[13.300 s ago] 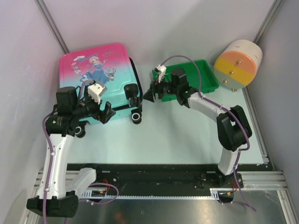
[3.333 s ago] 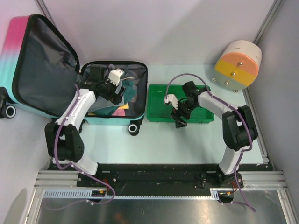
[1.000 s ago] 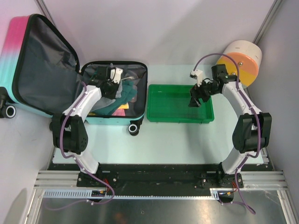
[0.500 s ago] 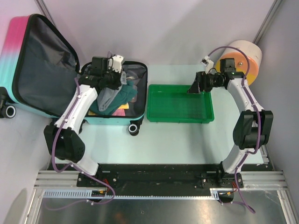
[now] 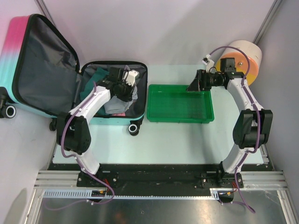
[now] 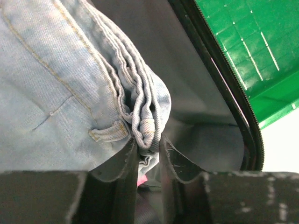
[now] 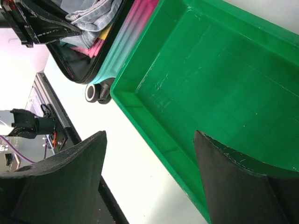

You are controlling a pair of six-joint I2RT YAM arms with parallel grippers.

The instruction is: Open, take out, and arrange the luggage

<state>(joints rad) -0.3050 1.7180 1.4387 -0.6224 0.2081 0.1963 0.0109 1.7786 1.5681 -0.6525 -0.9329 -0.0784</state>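
1. I'm driving a rig in a robot lab cell, not a home
2. Plain white panels (image 5: pixel 163 28) held in aluminium frame posts (image 5: pixel 270 19) box the workspace in
3. The left arm (image 5: pixel 88 105) and right arm (image 5: pixel 245 100) stand on a slotted metal rail (image 5: pixel 264 178) at the near edge, with wiring exposed
4. The luggage (image 5: pixel 44 70) and a green tray (image 5: pixel 177 102) sit on a bare pale table (image 5: pixel 187 140)

White-shelled arms (image 5: pixel 244 95), black joints — purple cables (image 5: pixel 218 48), scuffed black fingers (image 7: pixel 60 182).

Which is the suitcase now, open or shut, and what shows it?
Open: the suitcase's lid leans back at the left, grey lining exposed, and clothes lie in the lower half.
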